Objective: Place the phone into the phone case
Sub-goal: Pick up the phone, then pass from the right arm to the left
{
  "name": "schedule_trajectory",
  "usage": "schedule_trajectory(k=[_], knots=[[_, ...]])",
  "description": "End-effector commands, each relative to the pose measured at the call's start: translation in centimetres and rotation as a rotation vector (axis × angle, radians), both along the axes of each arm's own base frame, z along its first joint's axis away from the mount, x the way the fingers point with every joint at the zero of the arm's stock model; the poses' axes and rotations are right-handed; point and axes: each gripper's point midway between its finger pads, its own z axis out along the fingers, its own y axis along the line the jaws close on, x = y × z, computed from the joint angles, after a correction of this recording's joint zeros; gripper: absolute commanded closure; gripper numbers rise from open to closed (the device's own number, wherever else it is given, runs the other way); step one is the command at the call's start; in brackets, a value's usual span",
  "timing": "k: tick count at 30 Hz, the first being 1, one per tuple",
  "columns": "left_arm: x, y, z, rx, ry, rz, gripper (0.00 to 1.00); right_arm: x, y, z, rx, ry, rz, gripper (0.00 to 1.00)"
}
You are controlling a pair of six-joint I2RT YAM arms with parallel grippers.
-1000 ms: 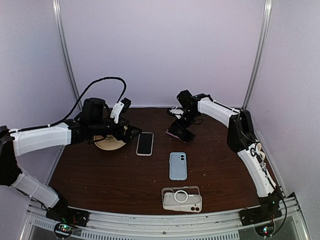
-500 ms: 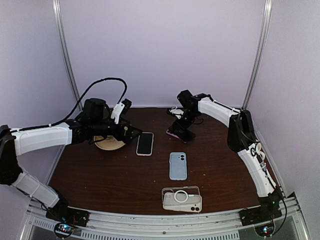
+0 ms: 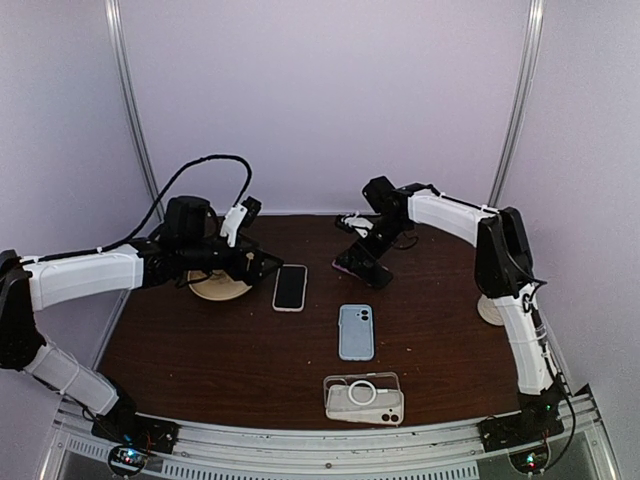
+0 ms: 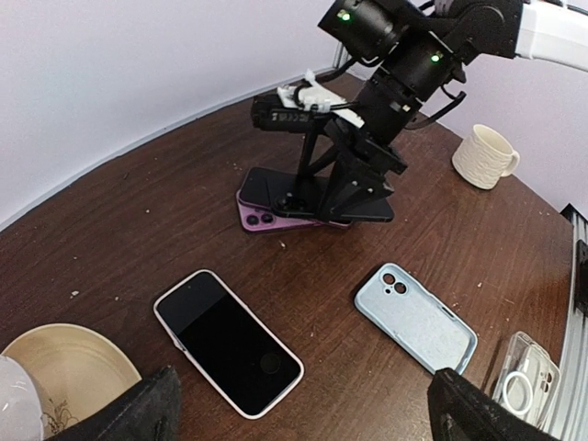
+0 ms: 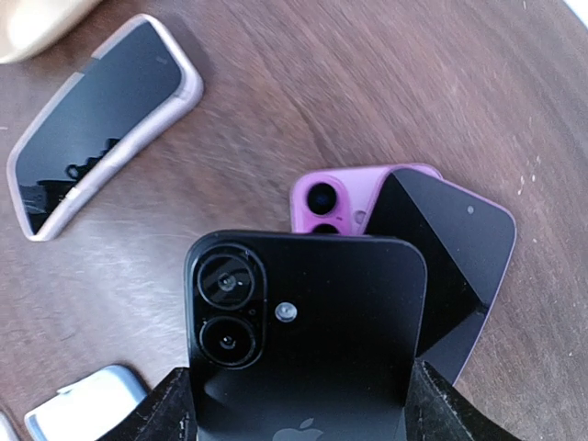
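Note:
My right gripper (image 3: 367, 262) (image 5: 299, 409) is shut on a black phone (image 5: 312, 331), back side showing, held tilted just above a purple-cased phone (image 5: 344, 197) at the table's back middle. In the left wrist view the black phone (image 4: 360, 200) sits over the purple one (image 4: 257, 217). An empty light blue phone case (image 3: 355, 331) (image 4: 418, 317) lies open side up at the table's middle. A clear case with a white ring (image 3: 363, 398) lies near the front edge. My left gripper (image 3: 262, 265) (image 4: 308, 413) is open and empty, hovering beside a white-rimmed phone (image 3: 290, 287) (image 4: 228, 342).
A wooden bowl (image 3: 220, 287) (image 4: 64, 372) sits under the left arm's wrist. A cream mug (image 3: 489, 310) (image 4: 484, 156) stands at the right, by the right arm. The purple-cased phone lies back up with its camera end facing the left arm.
The right arm's elbow has swung right and up, uncovering the mug. Its gripper has shifted slightly right with the black phone. The left arm has barely moved.

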Motion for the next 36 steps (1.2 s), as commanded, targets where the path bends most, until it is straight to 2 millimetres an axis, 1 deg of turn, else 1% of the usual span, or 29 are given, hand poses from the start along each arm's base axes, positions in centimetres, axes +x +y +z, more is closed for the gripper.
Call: schedule_trajectory(k=[1,2,4,5,7,9,12,14,16,18,19,22,24,26,29,34,36], knots=[[1.4,0.5,2.0,-0.062,-0.023,0.001,0.03,-1.2,1.6,5.4,0.138,-0.044,0.065,0.69],[1.5,0.7,2.0,-0.050,-0.037,-0.005,0.05,-1.9,1.9,5.7,0.159,-0.028,0.080,0.69],[1.2,0.7,1.7,-0.002,-0.086,-0.054,0.11,-3.2,2.4,6.4,0.180,-0.027,0.101,0.70],[0.8,0.6,1.6,0.013,-0.102,-0.085,0.14,-4.1,2.7,7.2,0.190,-0.036,0.118,0.70],[-0.7,0.0,1.8,0.038,-0.174,-0.202,0.19,-6.2,3.4,8.0,0.193,-0.040,0.165,0.70],[-2.4,-0.4,2.4,0.057,-0.290,-0.321,0.20,-8.6,4.3,9.0,0.199,-0.038,0.221,0.70],[-4.4,-0.6,3.3,0.096,-0.488,-0.419,0.20,-12.5,5.5,10.7,0.206,-0.033,0.307,0.70],[-6.5,-1.1,3.1,0.171,-0.636,-0.529,0.20,-15.0,6.0,11.6,0.195,-0.031,0.361,0.70],[-8.0,-1.7,2.8,0.265,-0.758,-0.594,0.20,-17.4,6.5,12.6,0.185,-0.033,0.411,0.69],[-9.1,-2.4,2.6,0.333,-0.829,-0.640,0.21,-19.7,7.1,13.4,0.179,-0.029,0.460,0.69],[-9.9,-2.7,2.9,0.345,-0.865,-0.667,0.21,-20.8,7.3,13.8,0.180,-0.025,0.481,0.69],[-12.4,-3.3,4.4,0.315,-0.947,-0.738,0.22,-24.1,7.8,15.1,0.185,-0.001,0.547,0.69],[-14.0,-3.3,4.7,0.307,-0.971,-0.793,0.22,-26.1,8.1,15.7,0.188,0.012,0.586,0.69],[-15.3,-3.4,4.5,0.327,-0.982,-0.840,0.23,-27.8,8.3,16.3,0.195,0.029,0.617,0.69],[-16.3,-3.7,4.1,0.362,-1.005,-0.877,0.24,-29.7,8.7,17.3,0.219,0.051,0.658,0.69],[-17.5,-4.3,4.3,0.363,-1.031,-0.919,0.26,-31.3,9.3,18.8,0.260,0.051,0.689,0.69],[-17.8,-4.7,4.3,0.361,-1.037,-0.929,0.29,-31.7,9.5,19.5,0.276,0.043,0.696,0.69]])
